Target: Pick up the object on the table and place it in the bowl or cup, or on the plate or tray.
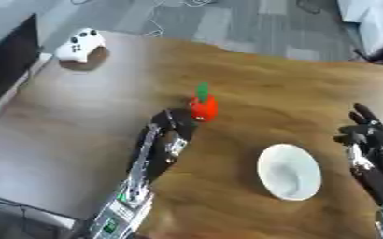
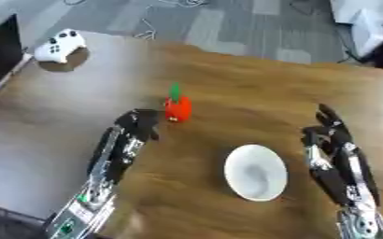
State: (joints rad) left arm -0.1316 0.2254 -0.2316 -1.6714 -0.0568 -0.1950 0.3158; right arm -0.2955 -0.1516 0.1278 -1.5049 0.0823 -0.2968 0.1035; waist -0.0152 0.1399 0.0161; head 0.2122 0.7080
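Our left hand [image 1: 172, 128], fingers curled but grasping nothing, sits just beside the red toy; a nudge could topple it away from the bowl [image 1: 289, 171].

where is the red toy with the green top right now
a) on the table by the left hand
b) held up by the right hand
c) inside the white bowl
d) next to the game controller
a: the red toy stands on the table right at the left hand, apart from the white bowl.
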